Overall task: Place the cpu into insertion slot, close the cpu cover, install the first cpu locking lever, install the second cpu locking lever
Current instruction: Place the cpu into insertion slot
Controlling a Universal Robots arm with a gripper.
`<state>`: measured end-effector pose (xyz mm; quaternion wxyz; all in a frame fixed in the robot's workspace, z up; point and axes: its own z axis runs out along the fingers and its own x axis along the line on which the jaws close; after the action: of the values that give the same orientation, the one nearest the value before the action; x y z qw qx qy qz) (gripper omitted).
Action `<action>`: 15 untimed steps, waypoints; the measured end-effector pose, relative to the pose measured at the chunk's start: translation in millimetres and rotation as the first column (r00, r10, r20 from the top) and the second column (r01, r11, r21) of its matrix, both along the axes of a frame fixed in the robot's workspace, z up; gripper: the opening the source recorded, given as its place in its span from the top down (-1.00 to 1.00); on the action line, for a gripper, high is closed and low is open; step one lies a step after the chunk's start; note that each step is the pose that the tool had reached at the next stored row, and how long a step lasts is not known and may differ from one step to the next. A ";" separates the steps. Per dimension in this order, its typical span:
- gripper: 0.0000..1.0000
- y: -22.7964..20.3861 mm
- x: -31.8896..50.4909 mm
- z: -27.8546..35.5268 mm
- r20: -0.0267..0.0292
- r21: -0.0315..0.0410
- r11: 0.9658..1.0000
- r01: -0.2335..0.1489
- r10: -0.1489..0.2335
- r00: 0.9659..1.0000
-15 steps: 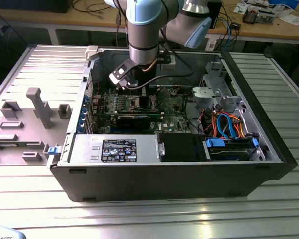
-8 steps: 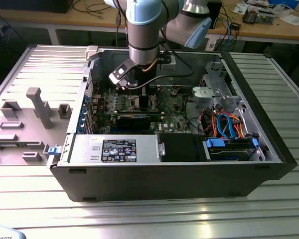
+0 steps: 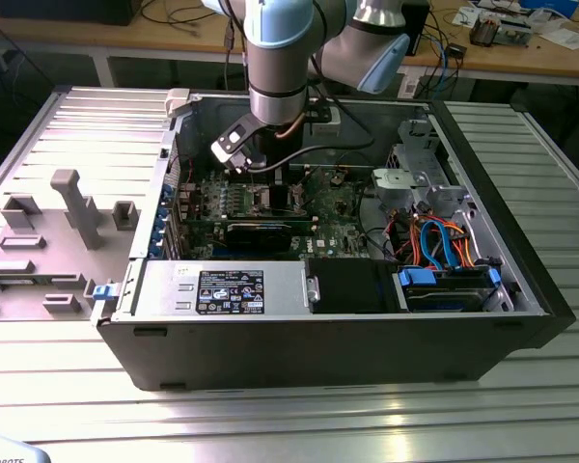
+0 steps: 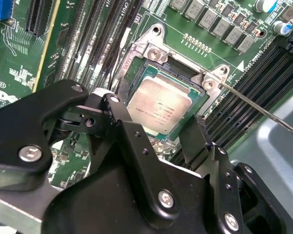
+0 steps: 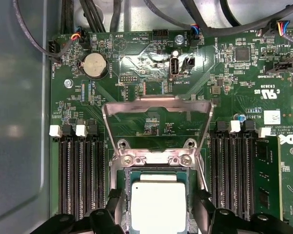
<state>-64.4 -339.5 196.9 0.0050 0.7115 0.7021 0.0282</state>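
One cpu (image 4: 162, 104), flat square with a silver-grey metal top, sits in the slot (image 4: 180, 72). One cover (image 5: 156, 101), a thin grey metal frame with a cut-out middle, stands open off the slot, hinged at the slot's edge, not closed. One thin wire lever (image 4: 263, 111) slants away from a slot corner over the memory slots (image 5: 80, 180).

One tool (image 5: 157, 192) has two matte black fingers (image 5: 114, 209) set wide, one each side of the cpu. There is a gap on both sides in the first wrist view, and it holds nothing.

One glossy green board (image 5: 151, 63) carries one round silver coin battery (image 5: 96, 66). Two banks of long black memory slots flank the slot, one bank each side. Four white clips (image 5: 54, 130) sit at their ends. One green memory stick (image 5: 266, 180) stands in one bank.

In the exterior view, one pale blue and grey arm (image 3: 280, 58) reaches down into one open black case (image 3: 318, 352). The case lies on one ribbed metal bench (image 3: 270, 415). Blue and orange cables (image 3: 434, 241) are at the exterior view's right inside the case.
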 end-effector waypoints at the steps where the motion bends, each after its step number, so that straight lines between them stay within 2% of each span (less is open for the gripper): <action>1: -0.36 0.2 0.0 0.0 0.000 0.001 1.000 0.000 0.000 1.000; 15: -0.36 4.8 1.6 -0.4 0.000 0.006 1.000 0.000 0.000 1.000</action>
<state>-62.7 -334.8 196.5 0.0027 0.7115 0.7020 0.0303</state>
